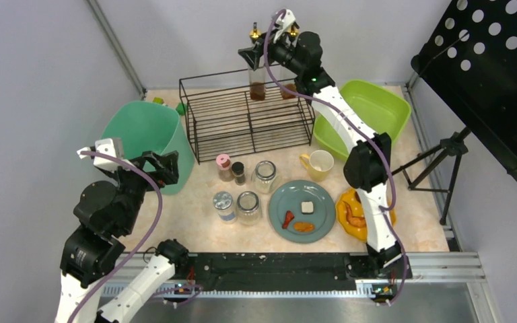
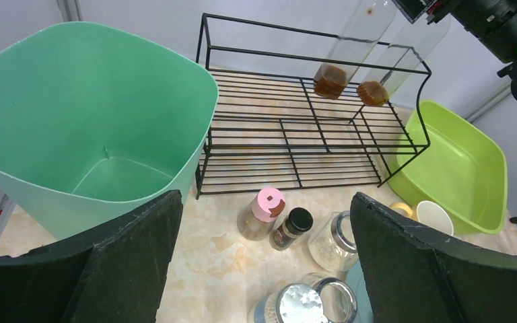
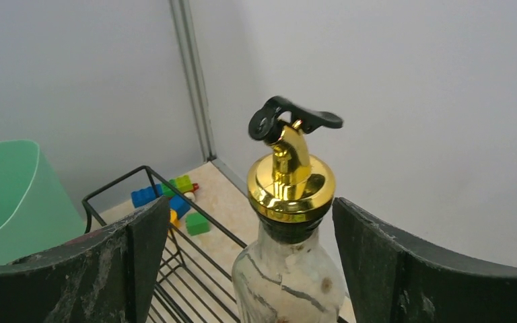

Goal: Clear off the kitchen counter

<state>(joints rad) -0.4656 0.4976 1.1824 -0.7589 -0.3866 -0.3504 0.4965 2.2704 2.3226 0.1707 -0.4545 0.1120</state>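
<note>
The kitchen counter (image 1: 195, 232) is beige marble. On it stand a pink-lidded shaker (image 1: 223, 167), a black-lidded spice jar (image 1: 238, 172), three glass jars (image 1: 264, 176), a yellow mug (image 1: 318, 164), a teal plate (image 1: 320, 225) with food scraps and a yellow dish (image 1: 350, 217). My right gripper (image 1: 259, 52) is open, its jaws either side of the neck of a gold-capped oil bottle (image 3: 289, 269) standing in the black wire rack (image 1: 242, 121). A second bottle (image 1: 287, 84) stands beside it. My left gripper (image 1: 163, 168) is open and empty above the counter, by the green bin (image 1: 145, 131).
A lime-green tub (image 1: 370, 108) sits at the back right. Toy blocks (image 1: 168, 104) lie behind the bin. A tripod stand (image 1: 444, 155) and a black perforated panel (image 1: 498, 67) are at the right edge.
</note>
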